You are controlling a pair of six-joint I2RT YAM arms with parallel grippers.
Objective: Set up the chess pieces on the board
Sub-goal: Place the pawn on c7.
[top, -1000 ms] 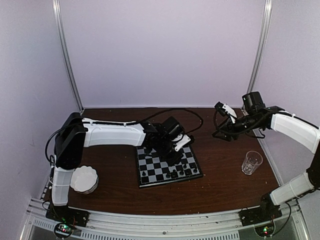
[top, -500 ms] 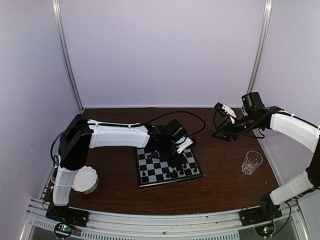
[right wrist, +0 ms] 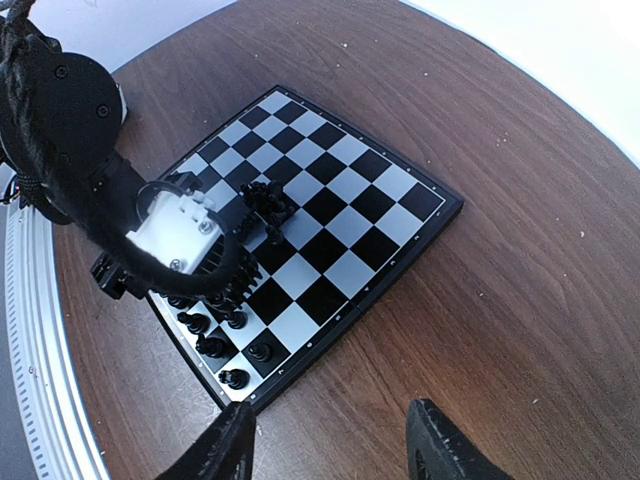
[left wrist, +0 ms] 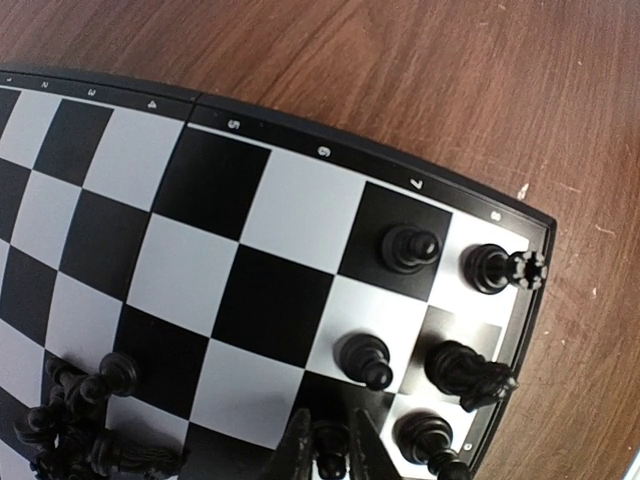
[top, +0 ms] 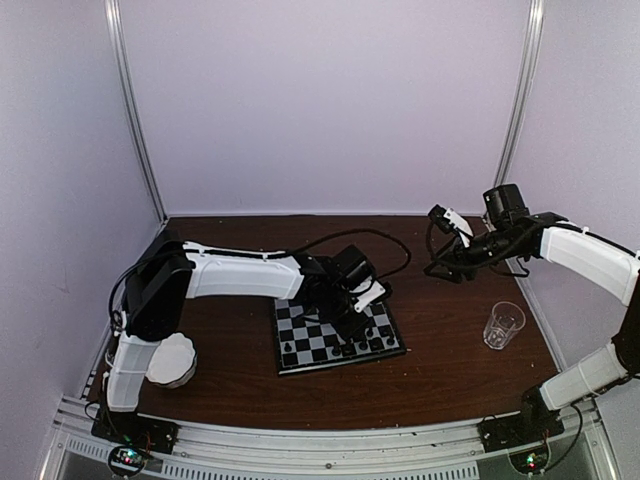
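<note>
The board's dark rim (left wrist: 330,150) carries small pale digits. In the left wrist view 2, 3, 4, 5, 6, 7 and 8 can be made out, running toward the corner at the right of the frame.

From above, the board sits at lower centre of the table (top: 450,380), turned slightly so its near edge climbs to the right. The chess pieces (left wrist: 408,247) stand upright in two short rows on the squares by the 7 and 8 corner. A second cluster (left wrist: 85,420) lies tumbled in a heap at the lower left of that frame.

The left gripper (left wrist: 328,455) points down at the bottom edge, its fingers only narrowly apart on either side of one standing piece (left wrist: 330,438). Whether they press it cannot be told. That arm (top: 240,272) reaches in from the left and covers the board's far squares.

A white scalloped dish (top: 172,360) sits at lower left beside the arm's base, and a clear glass (top: 503,324) stands well apart to the right. The right gripper (right wrist: 335,450) hangs high at the upper right, spread and empty.
</note>
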